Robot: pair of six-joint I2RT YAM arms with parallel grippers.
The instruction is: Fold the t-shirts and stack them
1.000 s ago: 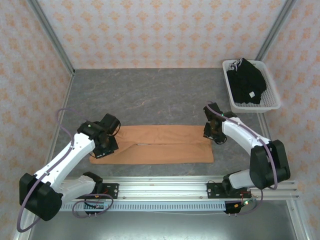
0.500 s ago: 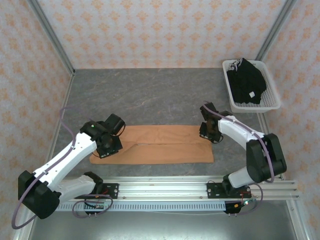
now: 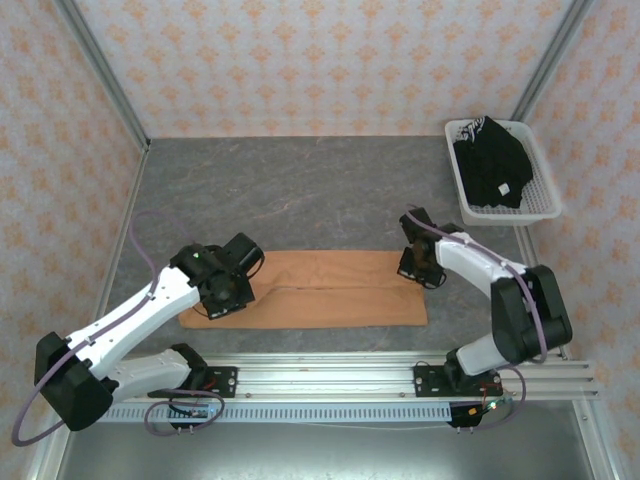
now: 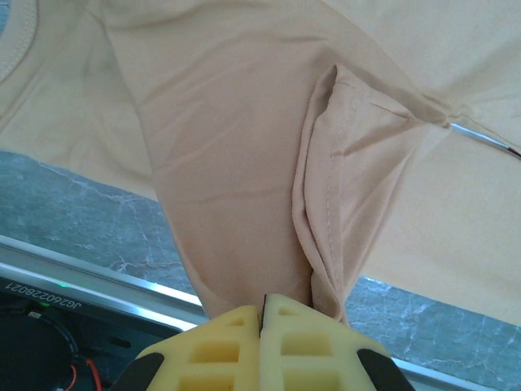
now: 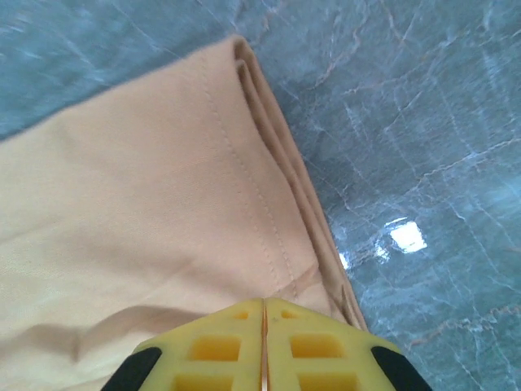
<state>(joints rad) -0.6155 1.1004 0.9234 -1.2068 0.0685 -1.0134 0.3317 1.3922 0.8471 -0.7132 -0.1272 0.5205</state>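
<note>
Pinching orange t-shirt: left pincer, left edge; right pincer, right edge; basket well apart

Pincer closed – seemingly gripping orange tee.

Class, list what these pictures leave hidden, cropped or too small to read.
- Top view: how many black garments lie in the basket; bunched, too small.
- Left wrist view: orange t-shirt's outline; cut off by the top and side edges.
- Right wrist view: cloth pinched under the right end effector; it covers that spot.
</note>
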